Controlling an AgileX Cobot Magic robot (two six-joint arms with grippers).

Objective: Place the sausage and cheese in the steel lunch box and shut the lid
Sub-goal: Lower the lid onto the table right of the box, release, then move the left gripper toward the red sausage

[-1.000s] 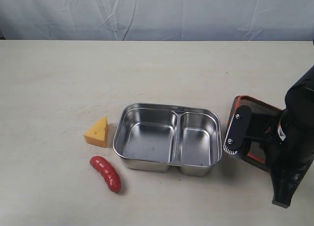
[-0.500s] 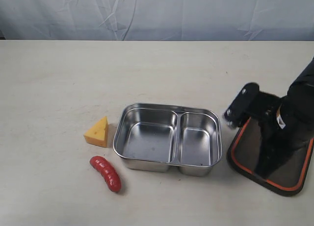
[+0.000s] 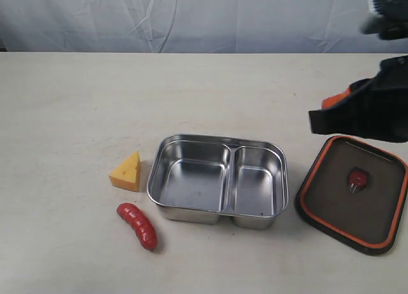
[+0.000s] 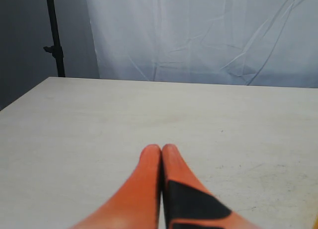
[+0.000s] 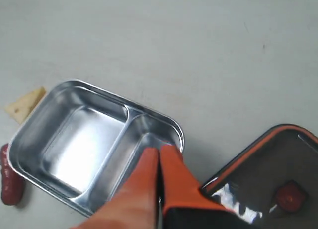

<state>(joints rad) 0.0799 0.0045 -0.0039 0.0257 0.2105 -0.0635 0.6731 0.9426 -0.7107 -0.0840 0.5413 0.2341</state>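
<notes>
The steel lunch box [image 3: 217, 139] stands empty in the middle of the table, both compartments bare. To its left lies the yellow cheese [image 3: 126, 172], with the red sausage [image 3: 138, 225] in front of it. The dark lid [image 3: 331, 208] lies flat to the right of the box, orange seal rim up and valve [image 3: 357, 178] showing. My right gripper [image 3: 333, 101] hangs shut and empty above the lid's far edge. The right wrist view shows its tips [image 5: 160, 150] over the box's [image 5: 84, 149] small compartment. My left gripper [image 4: 162, 148] is shut over bare table, away from everything.
A pale cloth backdrop [image 3: 191, 16] runs along the table's far edge. In the left wrist view a dark stand [image 4: 53, 35] rises behind the table's corner. The right arm's black body [image 3: 373, 112] hovers above the table's right side.
The right gripper held the lid tilted on edge beside the box, laid it flat with the seal up, let go and rose up and away.
</notes>
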